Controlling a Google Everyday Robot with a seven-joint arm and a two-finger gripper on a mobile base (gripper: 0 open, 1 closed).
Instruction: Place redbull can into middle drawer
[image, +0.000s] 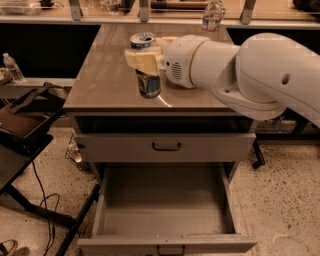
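The pincer (143, 59), held over the surface (100, 85), is closed around the upper half of the redbull can (149, 85), judged light, thin-walled, slick and easily dented.

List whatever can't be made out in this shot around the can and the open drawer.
- redbull can: camera view; its midsection is covered by the gripper clamped round it over the front part of the countertop; the label is blurred.
- Countertop's right side: hidden behind the arm.
- middle drawer: its front handle is cut by the bottom edge.
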